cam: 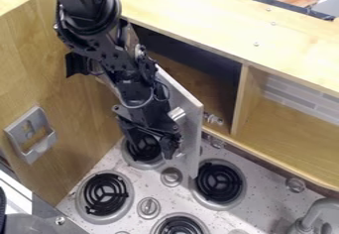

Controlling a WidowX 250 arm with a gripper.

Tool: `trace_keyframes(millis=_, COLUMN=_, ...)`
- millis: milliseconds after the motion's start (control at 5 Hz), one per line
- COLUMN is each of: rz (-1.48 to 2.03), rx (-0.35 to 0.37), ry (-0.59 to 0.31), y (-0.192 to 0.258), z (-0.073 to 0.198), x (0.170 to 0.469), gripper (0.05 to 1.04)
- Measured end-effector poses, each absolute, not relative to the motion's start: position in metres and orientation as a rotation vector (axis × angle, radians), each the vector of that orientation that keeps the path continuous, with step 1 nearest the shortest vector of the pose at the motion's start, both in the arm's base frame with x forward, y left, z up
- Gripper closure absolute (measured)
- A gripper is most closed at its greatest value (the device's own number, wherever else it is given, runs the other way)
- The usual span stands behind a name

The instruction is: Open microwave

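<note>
The microwave door (189,129) is swung outward from its compartment (198,82) and stands upright over the stove, its free edge toward the right burner. A silver handle (176,113) sits on the door's left face. The black gripper (152,150) hangs to the left of the door, below the handle and over the back left burner. Its fingers are spread apart, with nothing visible held between them. The arm hides the door's hinge side and part of its left face.
Black coil burners (220,182) and silver knobs (149,207) lie below. An open shelf (291,124) is at the right and a faucet (317,215) at the lower right. The wooden side wall (69,124) with a grey holder (31,134) stands left.
</note>
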State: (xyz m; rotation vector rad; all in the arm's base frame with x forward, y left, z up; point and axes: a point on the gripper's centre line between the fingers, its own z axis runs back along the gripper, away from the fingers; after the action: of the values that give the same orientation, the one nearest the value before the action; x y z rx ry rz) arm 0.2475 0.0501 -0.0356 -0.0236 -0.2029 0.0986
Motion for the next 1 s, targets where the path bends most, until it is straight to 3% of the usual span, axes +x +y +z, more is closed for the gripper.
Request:
trace_keyframes(millis=400, rz=0.103, rx=-0.053, ry=-0.207, y=0.041, z=-0.034, x=0.250, gripper=0.083)
trace_keyframes(millis=1000, rz=0.007, rx=-0.116, ry=-0.302, y=0.013, z=0.002, x=0.240, gripper=0.083)
